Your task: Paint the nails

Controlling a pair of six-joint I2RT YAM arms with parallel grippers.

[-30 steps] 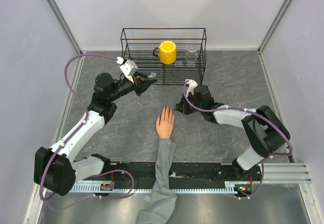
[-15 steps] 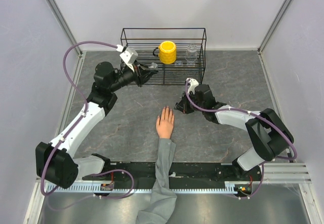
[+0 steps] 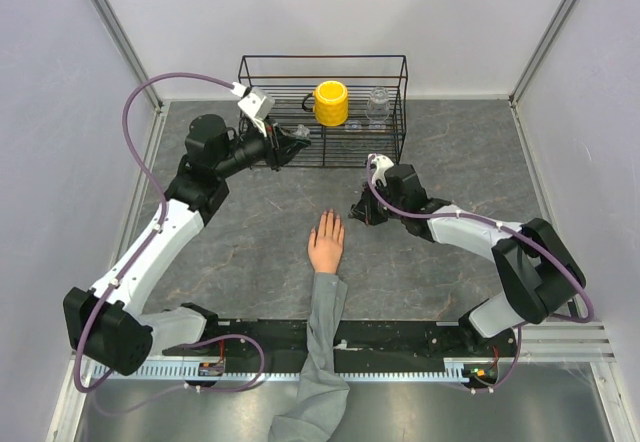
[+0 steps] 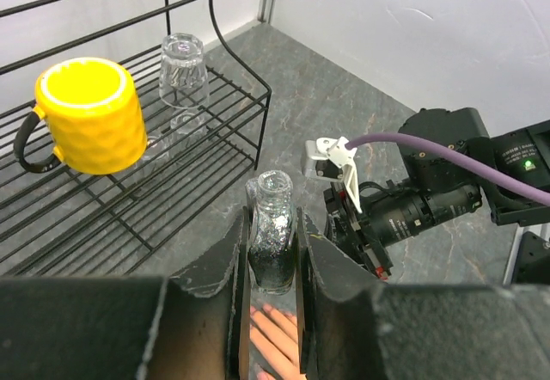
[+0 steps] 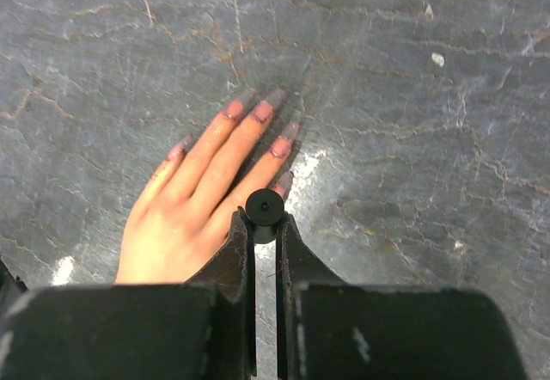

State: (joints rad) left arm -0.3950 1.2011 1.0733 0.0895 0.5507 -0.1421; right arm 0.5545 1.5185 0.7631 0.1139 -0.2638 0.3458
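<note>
Mannequin hand (image 5: 191,209) flat on the table (image 5: 412,96), nails (image 5: 261,111) pink-tinted, right gripper (image 5: 265,222) clamped on a black brush cap (image 5: 265,205) over the fingers, left gripper (image 4: 274,229) clamped on a glass bottle (image 4: 271,198) beside the rack (image 4: 225,43)

the mannequin hand (image 5: 193,195) was peach, its nails (image 5: 260,111) a dusky pink, the sleeve (image 3: 322,342) at lower centre of the top view plain grey. the table (image 5: 412,96) was dark grey, marbled with pale and rusty veins. on the black wire rack (image 3: 345,147) a mug (image 4: 90,115) was bright yellow and dimpled (its handle black), beside a clear ribbed glass (image 4: 183,70). the black left gripper (image 4: 273,247) clasped a clear bottle (image 4: 272,225) with dark, glittery contents; the black right gripper (image 5: 265,223) clasped a black cap (image 5: 265,206). the cables (image 3: 140,112) were purple.
</note>
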